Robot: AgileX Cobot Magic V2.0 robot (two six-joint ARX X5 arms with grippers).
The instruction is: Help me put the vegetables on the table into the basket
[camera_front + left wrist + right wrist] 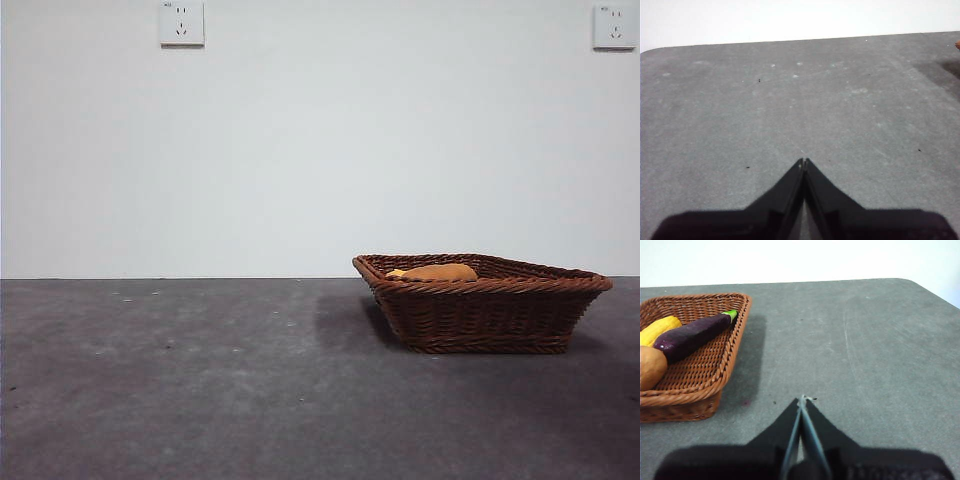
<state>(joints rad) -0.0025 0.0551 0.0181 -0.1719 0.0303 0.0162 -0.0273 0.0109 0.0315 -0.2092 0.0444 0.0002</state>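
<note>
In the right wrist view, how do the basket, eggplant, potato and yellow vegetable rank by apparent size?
1. The basket, clearly largest.
2. The eggplant.
3. The potato and the yellow vegetable: unsure, since the picture's edge cuts off both and the eggplant overlaps the yellow one.

Left gripper (804,161): two matte black fingers (785,192) — flat, wedge-shaped, tapering to fine tips. Right gripper (803,399) alike — black wedges, pale grey along the inner edges.

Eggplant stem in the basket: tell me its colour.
Bright green, at the end of the dark-purple eggplant in the basket; clearest in the right wrist view.
</note>
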